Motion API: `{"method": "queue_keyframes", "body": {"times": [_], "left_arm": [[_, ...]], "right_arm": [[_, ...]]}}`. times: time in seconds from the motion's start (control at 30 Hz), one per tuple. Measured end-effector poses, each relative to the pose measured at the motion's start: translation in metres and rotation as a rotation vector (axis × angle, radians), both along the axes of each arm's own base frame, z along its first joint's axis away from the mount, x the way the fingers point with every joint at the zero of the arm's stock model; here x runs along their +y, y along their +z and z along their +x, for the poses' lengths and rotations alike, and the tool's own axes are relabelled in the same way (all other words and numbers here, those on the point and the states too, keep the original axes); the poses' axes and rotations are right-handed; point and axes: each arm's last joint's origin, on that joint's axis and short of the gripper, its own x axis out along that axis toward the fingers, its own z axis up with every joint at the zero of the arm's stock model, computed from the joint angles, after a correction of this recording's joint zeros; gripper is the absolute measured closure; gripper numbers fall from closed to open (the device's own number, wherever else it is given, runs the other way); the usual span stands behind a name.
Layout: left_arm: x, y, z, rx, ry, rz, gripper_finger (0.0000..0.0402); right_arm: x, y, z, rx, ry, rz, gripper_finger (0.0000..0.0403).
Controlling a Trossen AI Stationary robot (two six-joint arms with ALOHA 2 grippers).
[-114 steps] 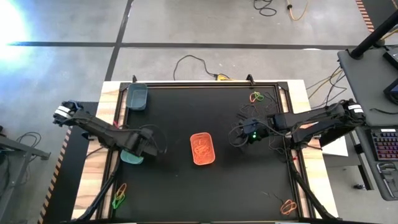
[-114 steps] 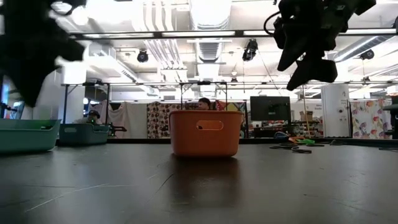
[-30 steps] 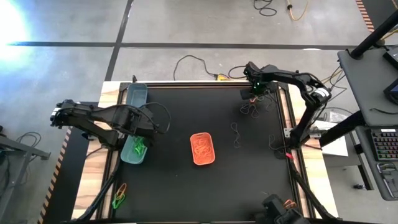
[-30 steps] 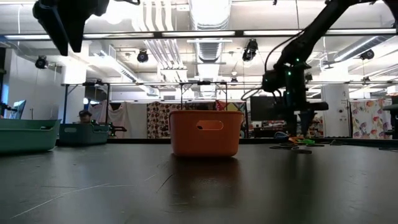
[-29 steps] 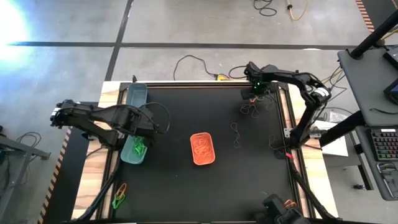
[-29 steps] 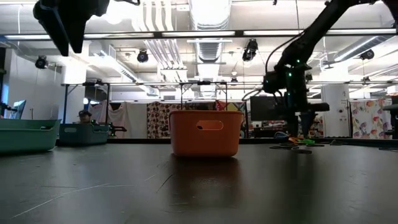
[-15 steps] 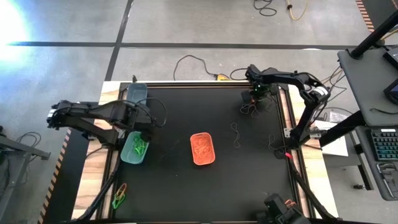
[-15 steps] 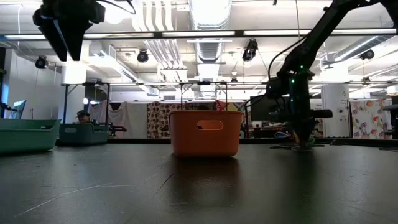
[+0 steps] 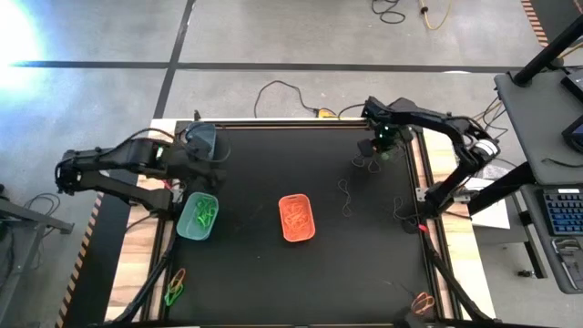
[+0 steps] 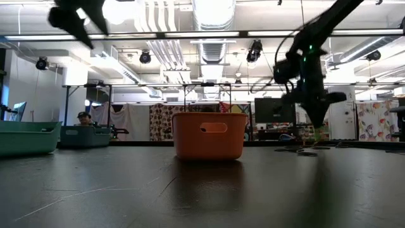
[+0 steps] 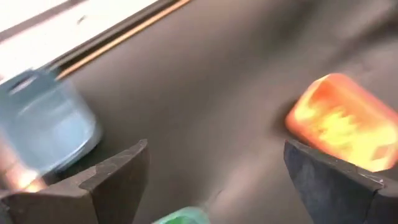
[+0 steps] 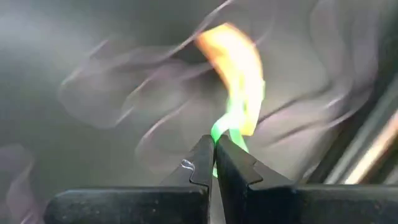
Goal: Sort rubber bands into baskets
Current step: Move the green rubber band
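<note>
Black tabletop (image 9: 301,273) with three baskets and scattered rubber bands. Orange basket (image 9: 296,218) at the middle of the table, holding orange bands; in the low view it stands front and centre (image 10: 209,135). Light green basket (image 9: 199,217) near the left edge, holding bright green bands (image 9: 206,215). Dark grey-teal basket (image 9: 200,141) at the far left corner, partly under the left arm. Left gripper (image 9: 194,155) held above the table between the dark basket and the light green one, fingers (image 11: 118,180) spread wide with nothing between them; its wrist view looks across the dark tabletop to the blurred orange basket (image 11: 339,121) and the dark basket (image 11: 46,124). Right gripper (image 9: 386,146) at the far right corner of the table, raised a little off the surface in the low view (image 10: 314,123), fingers (image 12: 239,165) clenched tight on a green band (image 12: 227,127) with an orange band (image 12: 239,62) bunched against it; whether the orange one is also pinched cannot be told. Dark bands (image 9: 369,162) lie on the table just beside that gripper, another dark loop (image 9: 344,193) sits nearer the middle. More green and orange bands (image 9: 175,284) lie on the tabletop at the near left corner, and an orange one (image 9: 422,301) at the near right corner.
</note>
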Motion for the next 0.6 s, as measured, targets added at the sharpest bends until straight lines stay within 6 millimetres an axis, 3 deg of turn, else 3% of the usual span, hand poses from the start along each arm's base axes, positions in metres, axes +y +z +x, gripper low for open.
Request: {"method": "queue_keyframes", "body": {"times": [0.27, 0.4, 0.6], "left_arm": [[-0.005, 0.017, 0.023, -0.339, -0.326, 0.086, 0.0051], [-0.006, 0.022, 0.033, -0.428, -0.395, 0.138, 0.0051], [-0.005, 0.014, 0.035, -0.372, -0.370, 0.097, 0.0051]], "right_arm": [[0.056, 0.019, 0.046, -0.335, 0.163, 0.231, 0.0394], [0.063, 0.015, 0.090, -0.534, 0.240, 0.117, 0.0394], [0.064, 0.009, 0.168, -0.858, 0.320, -0.054, 0.0394]]}}
